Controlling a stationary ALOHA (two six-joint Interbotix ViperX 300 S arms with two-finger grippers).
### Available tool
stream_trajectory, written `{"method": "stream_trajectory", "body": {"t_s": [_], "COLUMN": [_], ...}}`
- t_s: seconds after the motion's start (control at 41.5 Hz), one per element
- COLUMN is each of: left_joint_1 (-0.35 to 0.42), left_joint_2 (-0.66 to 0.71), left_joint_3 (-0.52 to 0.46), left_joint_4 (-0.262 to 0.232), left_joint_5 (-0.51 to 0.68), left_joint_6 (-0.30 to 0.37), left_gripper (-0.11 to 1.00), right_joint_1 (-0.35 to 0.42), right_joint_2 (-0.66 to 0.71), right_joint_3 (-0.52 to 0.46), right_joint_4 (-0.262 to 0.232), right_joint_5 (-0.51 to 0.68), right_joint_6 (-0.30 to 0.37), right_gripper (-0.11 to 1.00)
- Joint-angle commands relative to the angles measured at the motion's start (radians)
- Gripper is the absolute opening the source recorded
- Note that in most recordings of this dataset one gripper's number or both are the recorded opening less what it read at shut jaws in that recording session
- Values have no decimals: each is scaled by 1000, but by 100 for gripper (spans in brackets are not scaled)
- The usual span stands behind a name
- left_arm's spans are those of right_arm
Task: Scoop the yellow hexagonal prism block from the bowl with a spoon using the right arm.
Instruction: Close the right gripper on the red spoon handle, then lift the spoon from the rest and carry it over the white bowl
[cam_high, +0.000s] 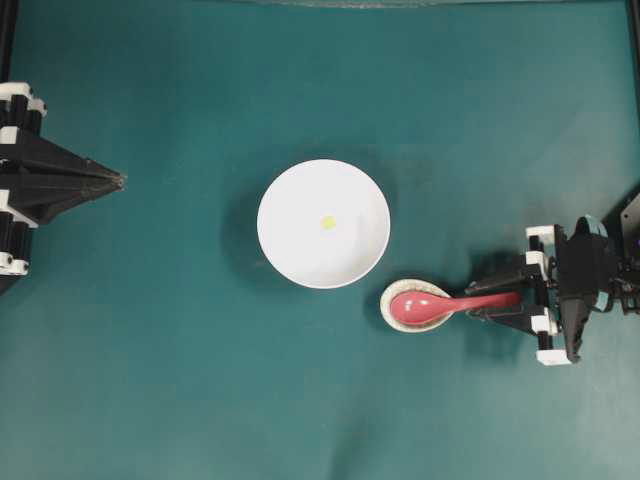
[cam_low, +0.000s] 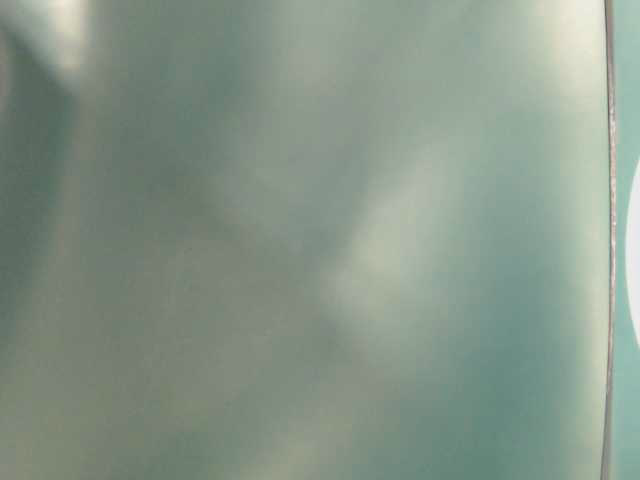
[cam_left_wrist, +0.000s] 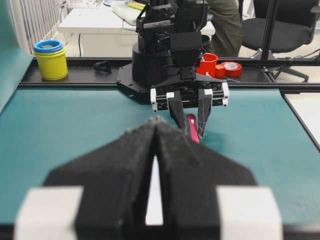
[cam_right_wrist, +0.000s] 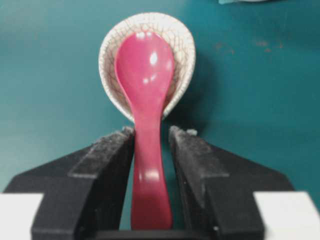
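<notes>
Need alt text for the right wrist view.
The right gripper straddles the handle of a glossy pink-red spoon; its black fingers are not visibly clamped. The spoon's head rests in a small crackled beige dish on teal tabletop.

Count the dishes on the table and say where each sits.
2. The white bowl sits mid-table, holding the yellow block. The small speckled dish lies just right of and below it in the overhead view, cradling the spoon head. None seems hidden.

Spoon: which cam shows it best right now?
Right wrist view. The spoon fills the frame, head resting in the speckled dish, handle between the right gripper fingers. The overhead view shows it whole but small. The left wrist view shows only a sliver of handle. The table-level view shows none of it.
</notes>
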Motion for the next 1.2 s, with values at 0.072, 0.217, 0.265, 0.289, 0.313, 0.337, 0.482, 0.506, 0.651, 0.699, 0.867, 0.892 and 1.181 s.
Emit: {"method": "stream_trajectory", "body": {"t_s": [0.072,0.217,0.265,0.289,0.313,0.337,0.482,0.506,0.651,0.699,0.867,0.892,1.181], "left_joint_1": [0,2,0,2,0,2,2,0,0,0,2,0,2], "left_joint_2": [9,8,9,8,8,8,8,9,8,8,8,8,9], "left_joint_3": [-15,-15,-15,-15,-15,-15,-15,-15,-15,-15,-15,-15,-15], "left_joint_4": [2,2,2,2,2,0,2,0,2,2,2,2,2], "left_joint_5": [-5,2,5,5,5,5,5,5,6,6,6,5,8], "left_joint_6": [0,0,0,0,0,0,0,0,0,0,0,0,0], "left_gripper": [0,0,0,0,0,0,0,0,0,0,0,0,0], "right_joint_1": [5,5,6,6,5,5,5,5,2,0,-11,-12,-23], "right_joint_2": [-18,-17,-18,-17,-18,-17,-17,-18,-17,-18,-17,-17,-18], "right_joint_3": [-6,-12,-15,-17,-18,-18,-21,-21,-21,-21,-23,-23,-28], "right_joint_4": [2,2,2,2,2,2,3,3,2,2,3,3,3], "right_joint_5": [-2,-5,-5,-3,-2,-2,-2,-2,-2,-2,-2,-2,0], "right_joint_6": [-11,-29,-35,-38,-41,-43,-43,-44,-43,-44,-43,-43,-44], "right_gripper": [42,42,41,42,41,41,41,41,41,41,41,41,23]}}
